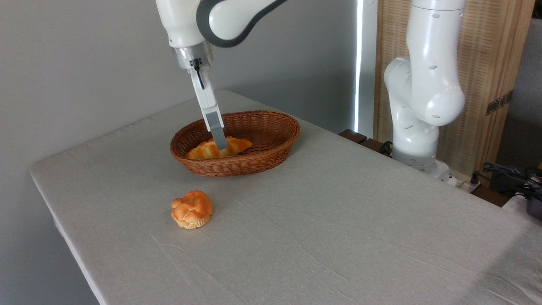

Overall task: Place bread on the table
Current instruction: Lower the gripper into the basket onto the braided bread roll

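Note:
The bread (235,146) is a long braided golden-orange loaf lying in the brown wicker basket (271,157) at the back of the table (322,228). My gripper (219,145) has come down into the basket over the loaf's middle. I see it edge-on: the near grey finger (217,131) stands in front of the loaf, and the far finger is hidden behind it. The loaf rests flat and unmoved, and the jaws look open around it.
A small round knotted bun (192,209) lies on the cloth in front of the basket, toward the left. The arm's white base (417,127) stands off the table's far right edge. The table's left edge runs well away from the bun.

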Controlling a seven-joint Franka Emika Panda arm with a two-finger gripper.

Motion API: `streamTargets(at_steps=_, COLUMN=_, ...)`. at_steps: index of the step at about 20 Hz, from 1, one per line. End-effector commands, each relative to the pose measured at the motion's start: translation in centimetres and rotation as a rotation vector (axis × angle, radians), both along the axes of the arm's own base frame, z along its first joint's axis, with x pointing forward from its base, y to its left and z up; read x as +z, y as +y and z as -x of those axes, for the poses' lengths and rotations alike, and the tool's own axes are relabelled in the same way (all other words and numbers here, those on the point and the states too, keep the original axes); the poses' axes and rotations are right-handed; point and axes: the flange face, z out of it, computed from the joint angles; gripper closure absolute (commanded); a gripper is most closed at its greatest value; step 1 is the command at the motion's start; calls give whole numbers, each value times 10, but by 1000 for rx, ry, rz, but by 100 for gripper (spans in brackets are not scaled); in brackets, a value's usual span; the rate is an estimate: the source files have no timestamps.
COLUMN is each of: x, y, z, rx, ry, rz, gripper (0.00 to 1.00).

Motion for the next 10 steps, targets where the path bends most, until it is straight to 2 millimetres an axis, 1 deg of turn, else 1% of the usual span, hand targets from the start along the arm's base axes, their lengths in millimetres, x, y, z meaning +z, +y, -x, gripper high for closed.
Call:
streamTargets(at_steps=1, x=-16, y=6, z=8, rx=-10, ry=-9, rz=14, gripper=0)
streamTargets(at_steps=3, x=-28, y=-1, z=15, rx=-27, ry=-1, rz=8, gripper=0)
streamTargets(at_steps=7, x=-42, y=1, z=21, rx=-29, ry=22, rz=-6, gripper=0)
streamTargets(at_steps=9, x=-52, y=-7, z=28, rx=-51, ry=26, rz=-13, gripper=0)
streamTargets(at_steps=10, x=-58, y=-8, z=29, rx=-51, ry=12, rz=-6, gripper=0)
